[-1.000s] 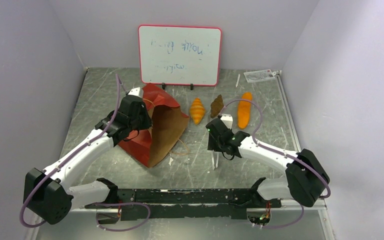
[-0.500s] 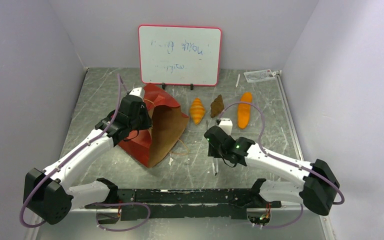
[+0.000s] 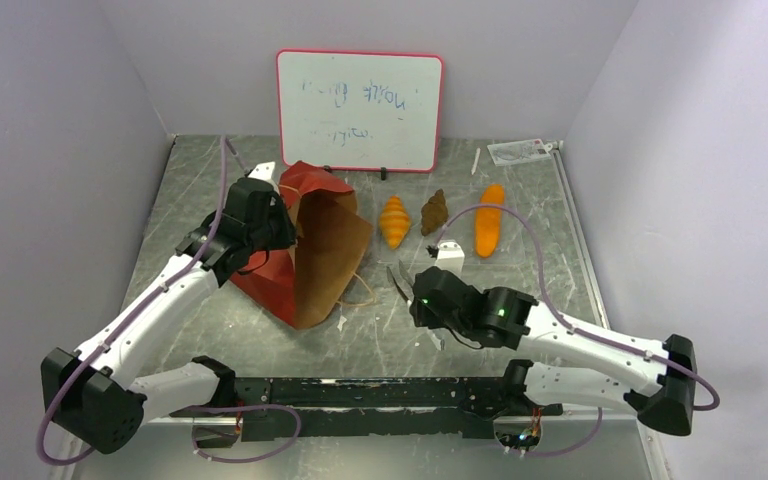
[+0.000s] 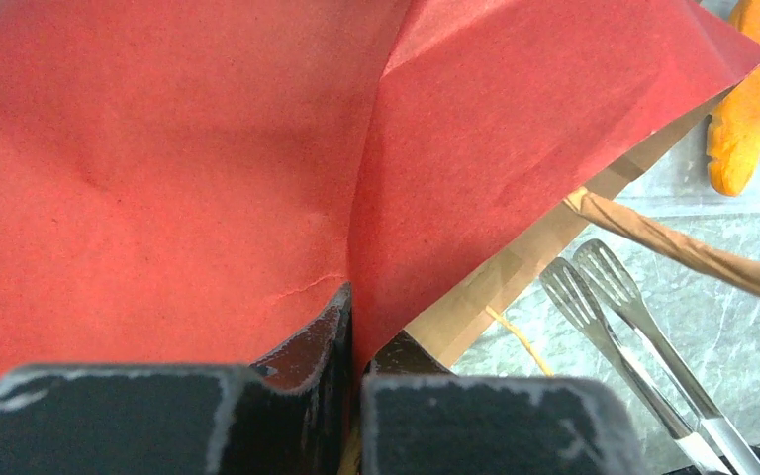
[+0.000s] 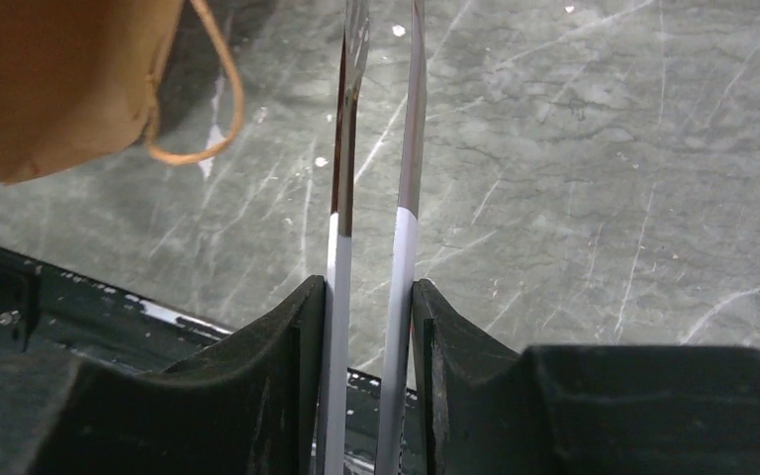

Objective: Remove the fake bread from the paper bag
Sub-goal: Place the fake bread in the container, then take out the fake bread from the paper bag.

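Swinging my right tool (image 5: pixel 370 297), clamped on tongs (image 5: pixel 412 148), toward bag (image 3: pixel 325 245); left tool (image 4: pixel 355 332) is pinching its light, floppy edge.

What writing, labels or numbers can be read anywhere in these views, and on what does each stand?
Nothing can be quoted.
Whiteboard: two rows of faint blue handwriting, too faint and blurred to read.
Small white card at the table's far right corner: dark print, too small to read.
Paper bag and tongs: no print visible.
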Available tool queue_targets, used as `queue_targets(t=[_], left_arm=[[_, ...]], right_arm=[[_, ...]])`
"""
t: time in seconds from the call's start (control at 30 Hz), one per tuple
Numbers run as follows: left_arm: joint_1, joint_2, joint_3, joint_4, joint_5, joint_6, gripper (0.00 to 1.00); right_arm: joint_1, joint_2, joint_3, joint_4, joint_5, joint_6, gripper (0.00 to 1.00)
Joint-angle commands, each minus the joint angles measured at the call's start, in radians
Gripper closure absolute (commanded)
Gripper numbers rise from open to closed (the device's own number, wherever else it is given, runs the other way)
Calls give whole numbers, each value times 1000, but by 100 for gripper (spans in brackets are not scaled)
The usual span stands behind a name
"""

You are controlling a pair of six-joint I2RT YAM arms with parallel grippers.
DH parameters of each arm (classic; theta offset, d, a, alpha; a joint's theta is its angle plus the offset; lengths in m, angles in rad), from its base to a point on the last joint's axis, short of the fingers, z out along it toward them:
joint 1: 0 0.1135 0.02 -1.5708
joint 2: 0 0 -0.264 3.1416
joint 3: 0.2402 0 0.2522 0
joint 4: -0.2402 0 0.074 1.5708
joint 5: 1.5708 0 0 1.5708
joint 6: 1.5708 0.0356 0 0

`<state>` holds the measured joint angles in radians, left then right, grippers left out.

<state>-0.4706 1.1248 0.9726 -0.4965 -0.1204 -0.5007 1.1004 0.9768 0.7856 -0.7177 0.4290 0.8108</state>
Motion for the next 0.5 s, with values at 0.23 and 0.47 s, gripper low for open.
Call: queue_targets(t=[0.23,0.47], left_arm=[[7,-37,54,-42,19,10,93],[7,-65,8,-35,62,18,93]], right_arm=[[30,-107,144,-135,0,-44,82],[31,-118,261,-143,-82,-85,82]])
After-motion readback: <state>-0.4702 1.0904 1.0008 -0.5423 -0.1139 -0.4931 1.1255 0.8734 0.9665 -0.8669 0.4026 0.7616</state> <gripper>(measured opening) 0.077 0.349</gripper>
